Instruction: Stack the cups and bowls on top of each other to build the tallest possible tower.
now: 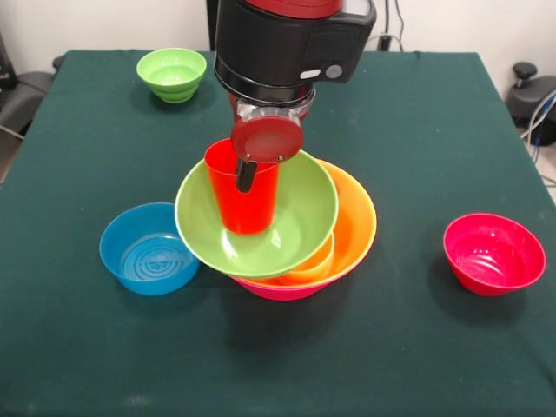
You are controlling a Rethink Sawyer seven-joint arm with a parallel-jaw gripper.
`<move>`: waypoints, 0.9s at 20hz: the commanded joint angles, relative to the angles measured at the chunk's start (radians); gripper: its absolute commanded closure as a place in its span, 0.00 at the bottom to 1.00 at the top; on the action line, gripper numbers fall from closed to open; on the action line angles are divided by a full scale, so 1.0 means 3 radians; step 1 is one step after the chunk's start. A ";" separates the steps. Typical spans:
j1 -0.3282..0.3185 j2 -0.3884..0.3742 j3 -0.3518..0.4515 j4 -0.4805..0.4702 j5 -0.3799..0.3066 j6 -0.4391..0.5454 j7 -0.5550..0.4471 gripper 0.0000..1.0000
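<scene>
Gripper (246,176) over desk centre, one dark finger inside red cup (242,198); grip state can't tell. Cup upright in tilted green bowl (256,214), atop orange bowl (354,228) and pink bowl (278,290). Blue bowl (149,248) toward left edge, red bowl (493,254) toward right edge, small green bowl (172,74) far-left corner.

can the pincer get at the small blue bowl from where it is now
Probably yes. The small blue bowl sits alone on the table, open side up, nothing over it. The pincer is at the red cup in the green bowl, so it must lift clear first.
</scene>
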 commanded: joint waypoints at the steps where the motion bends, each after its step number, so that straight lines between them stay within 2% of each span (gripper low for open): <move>1: 0.0021 -0.0130 0.0531 0.0416 -0.0064 -0.0177 0.0063 1.00; 18: -0.0035 -0.0286 0.0640 0.0631 -0.0134 -0.0253 -0.0059 1.00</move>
